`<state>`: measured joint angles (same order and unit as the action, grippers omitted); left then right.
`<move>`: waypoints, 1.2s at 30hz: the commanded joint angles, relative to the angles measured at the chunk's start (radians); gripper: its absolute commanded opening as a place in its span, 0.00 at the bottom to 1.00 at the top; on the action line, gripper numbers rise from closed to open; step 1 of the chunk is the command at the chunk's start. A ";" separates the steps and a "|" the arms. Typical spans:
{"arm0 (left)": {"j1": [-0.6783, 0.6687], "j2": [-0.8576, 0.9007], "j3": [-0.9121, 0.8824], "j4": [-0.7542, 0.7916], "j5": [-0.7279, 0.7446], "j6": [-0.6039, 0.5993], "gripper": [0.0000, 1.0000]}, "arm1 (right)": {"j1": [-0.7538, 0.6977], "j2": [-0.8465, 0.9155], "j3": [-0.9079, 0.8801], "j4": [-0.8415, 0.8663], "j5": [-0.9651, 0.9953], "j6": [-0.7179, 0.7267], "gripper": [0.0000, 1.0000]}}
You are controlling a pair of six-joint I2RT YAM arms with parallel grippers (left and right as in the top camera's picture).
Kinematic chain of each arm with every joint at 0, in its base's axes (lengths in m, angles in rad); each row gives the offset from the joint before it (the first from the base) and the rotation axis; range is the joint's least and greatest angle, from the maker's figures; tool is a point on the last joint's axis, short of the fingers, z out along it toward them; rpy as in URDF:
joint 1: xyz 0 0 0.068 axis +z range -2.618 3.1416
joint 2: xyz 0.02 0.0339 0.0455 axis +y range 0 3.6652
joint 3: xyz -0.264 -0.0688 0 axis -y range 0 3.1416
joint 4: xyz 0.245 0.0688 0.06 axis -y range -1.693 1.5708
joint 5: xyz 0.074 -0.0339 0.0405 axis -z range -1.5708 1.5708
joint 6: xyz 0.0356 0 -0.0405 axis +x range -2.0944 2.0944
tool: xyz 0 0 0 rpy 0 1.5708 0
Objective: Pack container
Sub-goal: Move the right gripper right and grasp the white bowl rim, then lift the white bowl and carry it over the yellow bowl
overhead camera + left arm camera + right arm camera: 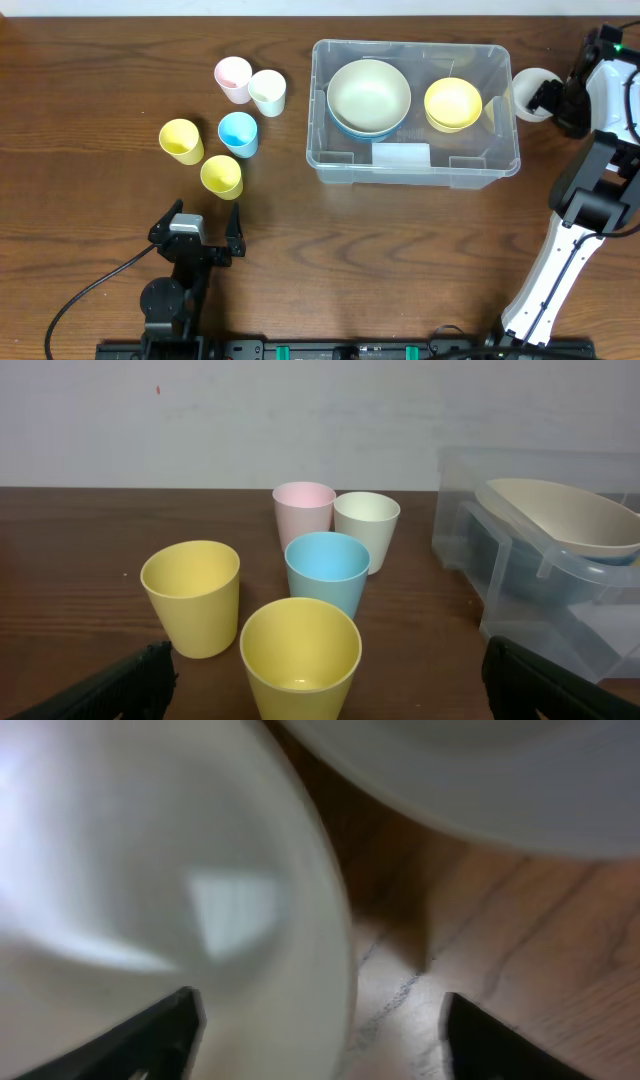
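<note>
So the container (415, 110) sits on the right half of the counter (100, 60), long side running left to right, its back wall close to the counter's far edge. Inside it, a cream bowl (369, 93) is nested in a blue bowl (345, 127) on the left, and a yellow bowl (453, 104) sits on the right. There's only a slim gap between them. The white label (401, 155) is on the front wall.

The right claw (318, 1000) is at the container's right short wall, fingers spread apart. The rim of a white bowl (528, 88) runs between them, and I can't tell if either finger touches it. That bowl is tight beside the container's wall.

The left claw (208, 212) is near the front edge, fingers wide apart and holding nothing. The front yellow cup (221, 176) is just ahead of it. Behind that are the left yellow cup (181, 140), blue cup (238, 133), pink cup (233, 78) and off-white cup (268, 92), bunched close together. A strip of bare counter separates the cups from the container's left wall.
</note>
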<state>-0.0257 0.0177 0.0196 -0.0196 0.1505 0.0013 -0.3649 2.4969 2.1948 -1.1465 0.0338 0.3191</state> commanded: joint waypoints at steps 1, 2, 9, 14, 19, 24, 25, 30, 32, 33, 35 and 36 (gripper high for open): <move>0.007 0.000 -0.015 -0.036 0.021 0.013 0.98 | -0.021 0.009 -0.006 0.001 0.004 0.007 0.62; 0.007 0.000 -0.015 -0.036 0.021 0.013 0.98 | -0.023 0.009 -0.006 -0.003 0.004 0.019 0.57; 0.007 0.000 -0.015 -0.036 0.021 0.013 0.98 | -0.042 0.009 -0.005 -0.038 0.007 0.036 0.27; 0.007 0.000 -0.015 -0.036 0.021 0.013 0.98 | -0.058 0.009 -0.005 -0.092 0.082 0.042 0.09; 0.007 0.000 -0.015 -0.036 0.021 0.013 0.98 | -0.065 -0.005 -0.003 -0.130 0.090 0.043 0.01; 0.007 0.000 -0.015 -0.036 0.021 0.013 0.98 | -0.080 -0.087 0.002 -0.142 0.085 0.043 0.01; 0.007 0.000 -0.015 -0.036 0.021 0.013 0.98 | -0.081 -0.121 0.006 -0.141 0.081 0.043 0.01; 0.007 0.000 -0.015 -0.036 0.022 0.013 0.98 | -0.081 -0.285 0.035 -0.130 0.019 0.047 0.01; 0.007 0.000 -0.015 -0.036 0.022 0.013 0.98 | -0.081 -0.370 0.037 -0.111 -0.038 0.051 0.01; 0.007 0.000 -0.015 -0.036 0.021 0.013 0.98 | -0.079 -0.421 0.037 -0.095 -0.081 0.051 0.01; 0.007 0.000 -0.015 -0.036 0.022 0.013 0.98 | -0.068 -0.491 0.037 -0.075 -0.145 0.063 0.01; 0.007 0.000 -0.015 -0.036 0.021 0.013 0.98 | -0.056 -0.525 0.037 -0.068 -0.175 0.070 0.01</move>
<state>-0.0257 0.0177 0.0196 -0.0193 0.1505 0.0013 -0.4423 2.1036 2.2055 -1.2217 -0.0204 0.3641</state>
